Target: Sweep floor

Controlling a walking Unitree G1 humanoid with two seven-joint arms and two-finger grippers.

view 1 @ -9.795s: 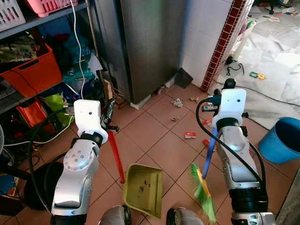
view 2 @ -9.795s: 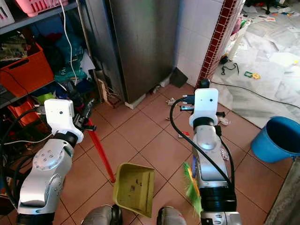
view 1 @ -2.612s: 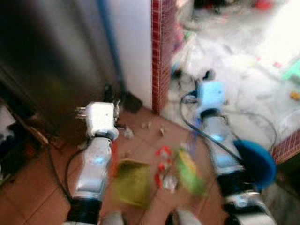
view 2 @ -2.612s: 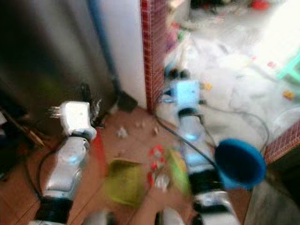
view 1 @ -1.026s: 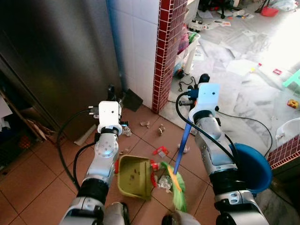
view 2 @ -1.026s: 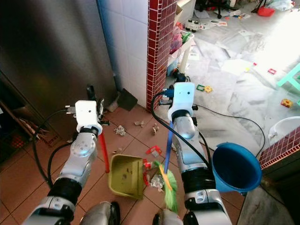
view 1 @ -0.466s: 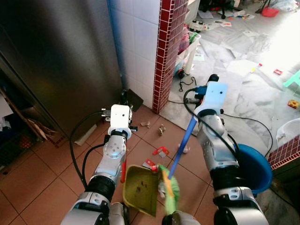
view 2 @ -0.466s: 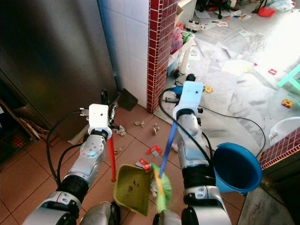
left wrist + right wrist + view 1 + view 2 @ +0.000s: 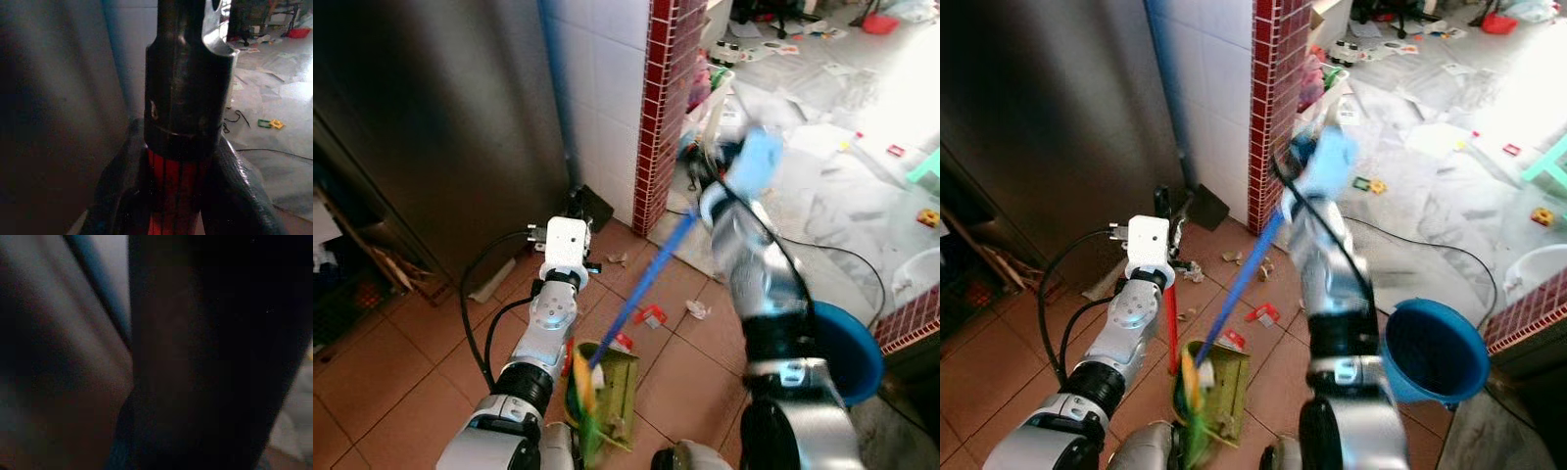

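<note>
My left gripper (image 9: 571,204) is shut on the red dustpan handle (image 9: 1171,328), and the left wrist view shows its fingers (image 9: 122,186) clamped round the red shaft below a black cap. The olive-green dustpan (image 9: 619,392) rests on the brown tiles by my feet. My right gripper (image 9: 736,147), blurred by motion, holds the blue broom handle (image 9: 641,284) slanting down to the left. The green and yellow bristles (image 9: 582,401) sit at the dustpan's mouth. A red scrap (image 9: 653,315), a crumpled white scrap (image 9: 695,308) and small bits (image 9: 615,259) lie on the tiles. The right wrist view is dark.
A steel cabinet (image 9: 440,117) and a white tiled wall stand ahead on the left, ending at a red-tiled pillar (image 9: 666,98). A blue bucket (image 9: 850,343) stands close on my right. A black cable (image 9: 832,250) and litter lie on the pale floor beyond.
The broom has swung left: its bristles crossed from beside the dustpan's right edge into its mouth. My right arm moved sideways and turned. The left arm and dustpan moved sideways.
</note>
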